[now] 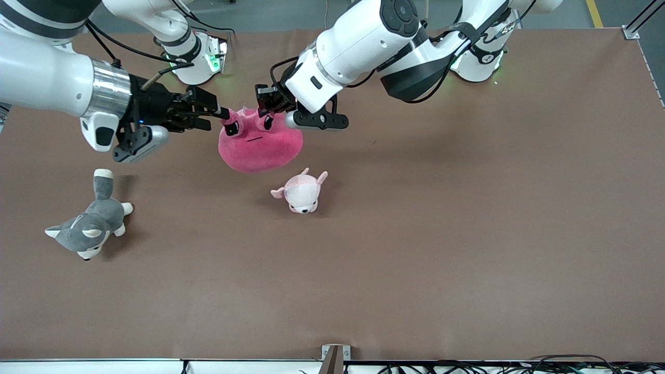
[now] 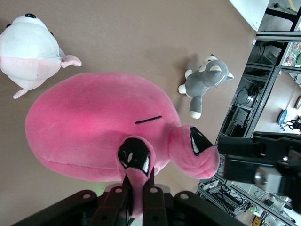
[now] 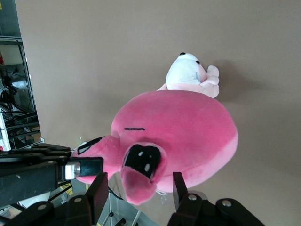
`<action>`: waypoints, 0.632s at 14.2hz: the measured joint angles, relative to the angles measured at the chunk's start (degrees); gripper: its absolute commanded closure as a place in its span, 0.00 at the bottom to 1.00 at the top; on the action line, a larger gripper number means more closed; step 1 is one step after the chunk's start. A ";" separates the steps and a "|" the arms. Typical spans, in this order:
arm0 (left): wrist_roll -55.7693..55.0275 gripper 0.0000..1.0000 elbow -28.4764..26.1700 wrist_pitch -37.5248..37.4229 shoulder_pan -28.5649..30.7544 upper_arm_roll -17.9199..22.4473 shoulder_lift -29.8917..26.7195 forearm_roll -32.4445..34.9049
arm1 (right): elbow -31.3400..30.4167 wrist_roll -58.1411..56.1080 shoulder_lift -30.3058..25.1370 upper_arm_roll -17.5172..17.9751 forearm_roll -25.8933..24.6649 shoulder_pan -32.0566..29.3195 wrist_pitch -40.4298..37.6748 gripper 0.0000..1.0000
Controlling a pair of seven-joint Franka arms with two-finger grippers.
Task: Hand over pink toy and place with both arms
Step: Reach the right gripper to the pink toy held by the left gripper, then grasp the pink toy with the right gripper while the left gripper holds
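Observation:
The pink toy [image 1: 260, 148] hangs in the air above the table, eye nubs uppermost. My left gripper [image 1: 266, 104] is shut on one eye nub; in the left wrist view [image 2: 138, 181] both fingers pinch the pink nub below its black eye. My right gripper [image 1: 221, 113] is open at the other eye nub. In the right wrist view [image 3: 141, 188] its fingers [image 3: 99, 195] stand apart on either side of that nub, not touching it. The toy's body takes up the middle of both wrist views [image 2: 94, 127] [image 3: 183, 127].
A small pale pink-and-white plush [image 1: 302, 191] lies on the brown table [image 1: 441, 234], nearer to the front camera than the hanging toy. A grey-and-white dog plush [image 1: 91, 223] lies toward the right arm's end of the table.

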 measured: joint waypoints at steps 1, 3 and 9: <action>0.00 0.99 0.00 0.00 0.00 0.00 0.00 0.00 | 0.00 0.14 0.26 0.00 -0.03 0.52 0.35 0.37; 0.00 1.00 -0.01 0.00 0.00 0.00 0.00 0.01 | 0.00 0.17 0.76 -0.01 -0.26 0.98 1.11 0.37; 0.00 0.99 -0.01 0.00 0.00 0.00 0.00 0.02 | 0.01 0.18 0.98 -0.05 -3.91 2.77 1.93 0.37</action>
